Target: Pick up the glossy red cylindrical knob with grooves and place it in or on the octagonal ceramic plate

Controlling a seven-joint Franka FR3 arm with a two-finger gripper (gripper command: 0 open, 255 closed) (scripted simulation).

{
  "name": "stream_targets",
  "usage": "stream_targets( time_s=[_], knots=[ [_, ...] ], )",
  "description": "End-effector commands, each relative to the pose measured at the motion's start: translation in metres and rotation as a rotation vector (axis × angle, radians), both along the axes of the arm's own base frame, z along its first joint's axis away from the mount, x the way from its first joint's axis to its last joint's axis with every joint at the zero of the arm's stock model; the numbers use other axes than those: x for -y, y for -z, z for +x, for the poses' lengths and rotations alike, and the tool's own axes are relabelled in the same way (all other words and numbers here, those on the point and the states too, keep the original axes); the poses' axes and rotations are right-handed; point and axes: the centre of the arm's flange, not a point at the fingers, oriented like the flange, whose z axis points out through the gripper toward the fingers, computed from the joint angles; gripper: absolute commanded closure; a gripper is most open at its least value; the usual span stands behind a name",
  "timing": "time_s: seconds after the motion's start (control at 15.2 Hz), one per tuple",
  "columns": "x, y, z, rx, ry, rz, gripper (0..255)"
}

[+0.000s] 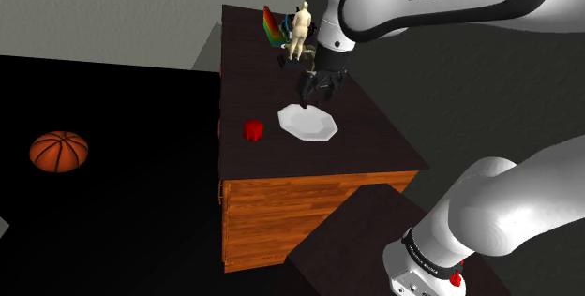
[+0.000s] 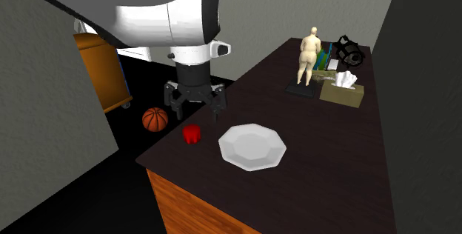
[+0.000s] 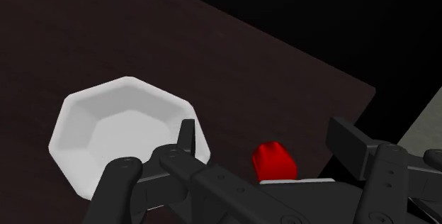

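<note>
Knob [image 2: 192, 134] and plate [image 2: 252, 146] both lie on the dark top of a table [image 2: 326, 166] with an orange-brown wooden front, and the black gripper [image 2: 197, 110] hangs above them on the white arm. Its fingers [image 3: 185, 136] are spread wide and clasp nothing.

The knob is small, short and stubby, and bright glossy red. Its sides are ribbed, so its outline looks lumpy rather than smooth. In the wrist view the knob [image 3: 274, 161] shows in the gap between the two fingers, beyond their tips and a little nearer the one away from the plate; neither finger touches it. The table's [image 3: 142, 38] edge runs close behind it, with a black area past that edge. In the second exterior view it sits below the spread fingertips, under the gripper rather than off to one side.

The plate [image 3: 120, 134] is white and eight-sided, with a flat middle and a sloping rim, and nothing lies on it. It is on the outer side of one finger, near the knob but apart from it.

Well past the gripper, at the far end of the table, a tan figurine [image 2: 308, 55] of a person stands on a dark base, just beside a tissue box [image 2: 342, 90]. A basketball [image 2: 155, 118] lies on the floor beyond the table's edge.
</note>
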Motion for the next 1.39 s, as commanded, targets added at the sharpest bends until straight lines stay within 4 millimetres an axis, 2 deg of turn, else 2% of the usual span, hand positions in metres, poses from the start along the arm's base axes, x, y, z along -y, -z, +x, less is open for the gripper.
stream_targets(
  time_s=[0.0,1.06,1.12,1.32],
  knots=[
    [-0.007,0.019,0.021,0.000,-0.006,-0.002,0],
    [-0.059,0.151,0.180,-0.008,-0.048,-0.025,0],
    [-0.061,0.157,0.188,-0.009,-0.050,-0.026,0],
    [-0.061,0.173,0.188,-0.009,-0.050,-0.026,0]
  ],
)
